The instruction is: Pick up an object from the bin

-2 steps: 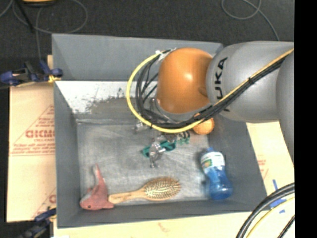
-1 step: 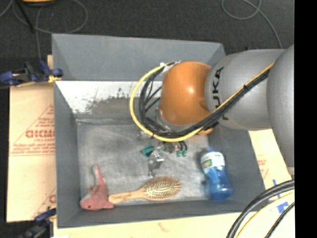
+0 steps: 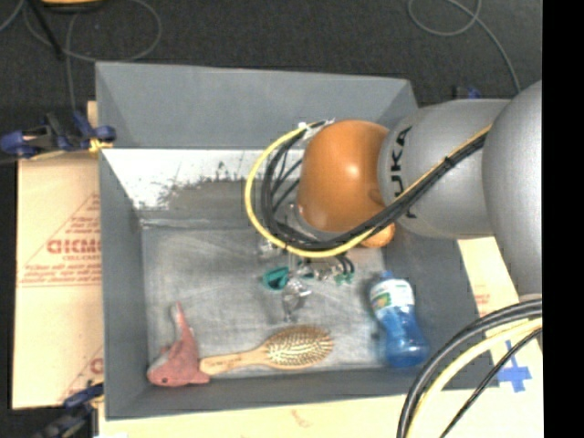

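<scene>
My gripper (image 3: 292, 297) hangs below the arm's orange cover, over the middle of the bin floor. Just in front of it lies a wooden hairbrush (image 3: 278, 350) with an oval bristle head, its handle pointing left. The gripper is just behind the brush head and apart from it. A small teal piece (image 3: 273, 279) shows at the gripper's left side; I cannot tell whether it is a loose thing or held. A blue plastic bottle (image 3: 396, 323) with a white and green label lies to the gripper's right.
A pink soft toy (image 3: 179, 361) lies in the front left corner, touching the end of the brush handle. The arm and its cables cover the back right of the bin. The bin's walls rise steeply on all sides.
</scene>
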Robot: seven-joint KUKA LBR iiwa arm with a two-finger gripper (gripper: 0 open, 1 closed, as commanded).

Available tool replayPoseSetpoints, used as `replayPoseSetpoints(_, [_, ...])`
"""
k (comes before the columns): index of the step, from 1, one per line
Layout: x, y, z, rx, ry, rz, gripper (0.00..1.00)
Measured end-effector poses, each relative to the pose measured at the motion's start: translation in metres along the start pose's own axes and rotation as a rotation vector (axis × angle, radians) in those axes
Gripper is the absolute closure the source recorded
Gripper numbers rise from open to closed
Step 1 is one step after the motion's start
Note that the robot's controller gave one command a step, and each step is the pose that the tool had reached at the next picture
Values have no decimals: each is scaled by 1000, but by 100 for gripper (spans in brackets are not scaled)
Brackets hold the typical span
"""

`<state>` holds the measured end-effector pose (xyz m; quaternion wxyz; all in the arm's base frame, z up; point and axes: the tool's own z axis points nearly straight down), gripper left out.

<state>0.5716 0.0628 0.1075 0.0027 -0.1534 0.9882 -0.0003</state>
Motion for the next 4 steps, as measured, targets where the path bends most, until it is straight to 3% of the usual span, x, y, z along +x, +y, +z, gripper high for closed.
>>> replayPoseSetpoints(1, [-15, -29, 19, 0, 3, -140, 0])
replayPoseSetpoints(2, [-47, -52, 27, -2, -1, -35, 100])
replayPoseSetpoints(3, [-47, -52, 27, -2, -1, -34, 100])
replayPoseSetpoints(4, [-52, -65, -173, 0, 3, 16, 100])
